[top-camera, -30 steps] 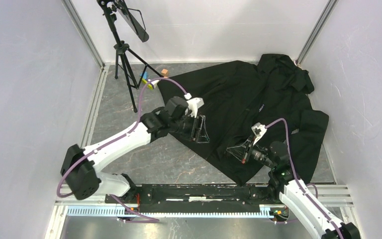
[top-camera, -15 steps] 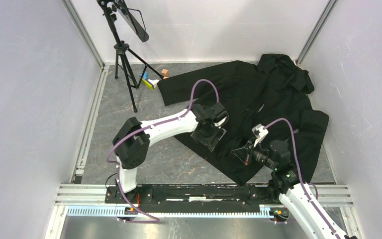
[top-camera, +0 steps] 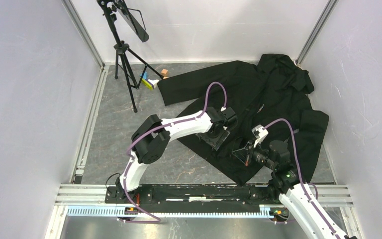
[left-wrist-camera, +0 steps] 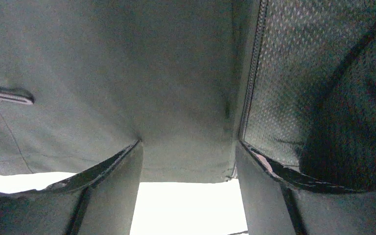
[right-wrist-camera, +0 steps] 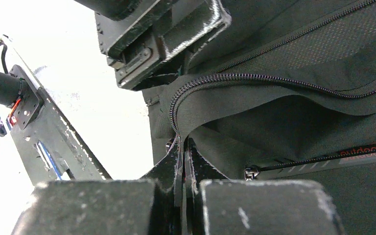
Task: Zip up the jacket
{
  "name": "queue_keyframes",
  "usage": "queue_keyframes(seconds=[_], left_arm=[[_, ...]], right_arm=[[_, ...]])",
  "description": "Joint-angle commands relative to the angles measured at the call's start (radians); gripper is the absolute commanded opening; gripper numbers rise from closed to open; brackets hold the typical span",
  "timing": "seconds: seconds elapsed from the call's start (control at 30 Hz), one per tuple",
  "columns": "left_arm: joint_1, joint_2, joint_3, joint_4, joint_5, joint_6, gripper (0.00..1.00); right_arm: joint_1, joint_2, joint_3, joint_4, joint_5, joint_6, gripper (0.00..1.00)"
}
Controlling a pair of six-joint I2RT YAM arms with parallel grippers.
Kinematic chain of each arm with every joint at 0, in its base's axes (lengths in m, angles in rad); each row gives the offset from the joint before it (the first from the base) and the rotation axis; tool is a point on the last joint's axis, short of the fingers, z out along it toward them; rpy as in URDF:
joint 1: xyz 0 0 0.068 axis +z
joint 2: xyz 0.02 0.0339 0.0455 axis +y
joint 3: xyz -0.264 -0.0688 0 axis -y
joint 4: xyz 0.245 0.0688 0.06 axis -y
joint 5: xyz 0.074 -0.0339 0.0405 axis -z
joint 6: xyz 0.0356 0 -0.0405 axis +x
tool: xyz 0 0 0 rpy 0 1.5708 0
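Sprawling over the right and back of the grey marbled counter (top-camera: 119, 124), the jacket (top-camera: 273, 99) lies between white walls (top-camera: 30, 74), with a tripod (top-camera: 122, 55) at the back left. The left gripper (top-camera: 215, 137) hangs spread over its fabric; the right gripper (top-camera: 238, 150) is pinched on the zipper edge (right-wrist-camera: 210, 81).

- Large black hooded cloth jacket (top-camera: 278, 99): matt woven fabric with a fine weave and soft creases, no sheen.
- Inner lining (left-wrist-camera: 298, 73): dimpled mesh knit, rougher than the shell.
- Front zipper teeth (right-wrist-camera: 235, 78): small dark coil with a faint gloss.
- Small pocket-zip slider (right-wrist-camera: 248, 172): looks like dull metal.
- Right gripper (right-wrist-camera: 182, 144): black hard plastic, matt, with edges scuffed grey-white.
- Left gripper (left-wrist-camera: 188, 147): black, slightly glossy along the finger rims.
- Left arm's white shell (top-camera: 184, 123): smooth plastic with a satin finish.
- Purple cable (top-camera: 216, 83): rubbery sheath.
- Grey marbled desk (top-camera: 114, 119): smooth stone-look top with low shine.
- Pale frame rail (top-camera: 88, 129): brushed metal.
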Motion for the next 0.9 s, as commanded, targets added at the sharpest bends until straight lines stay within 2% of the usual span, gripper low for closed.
queue_keyframes(seconds=[0.0,0.13,0.23,0.5,0.67,0.77,0.87], left_arm=[[-0.005,0.036,0.056,0.014,-0.015,0.024,0.74],[0.004,0.075,0.062,0.029,0.008,0.034,0.71],[0.015,0.082,0.059,0.037,0.009,0.047,0.5],[0.018,0.018,0.043,0.061,0.04,0.065,0.17],[0.035,-0.066,-0.002,0.088,0.092,0.075,0.14],[0.044,-0.106,-0.037,0.094,0.102,0.078,0.12],[0.051,-0.184,-0.135,0.198,0.132,0.066,0.04]], right_arm=[[-0.003,0.002,0.026,0.024,0.016,0.0,0.0],[-0.002,0.016,0.032,0.024,0.013,-0.005,0.0],[-0.003,0.03,0.034,0.031,0.009,0.0,0.0],[-0.003,0.093,0.027,0.063,0.014,-0.019,0.0],[-0.003,0.176,0.078,0.033,0.036,-0.085,0.0],[-0.003,0.191,0.072,0.065,0.038,-0.066,0.0],[-0.003,0.234,0.084,0.09,0.015,-0.061,0.0]])
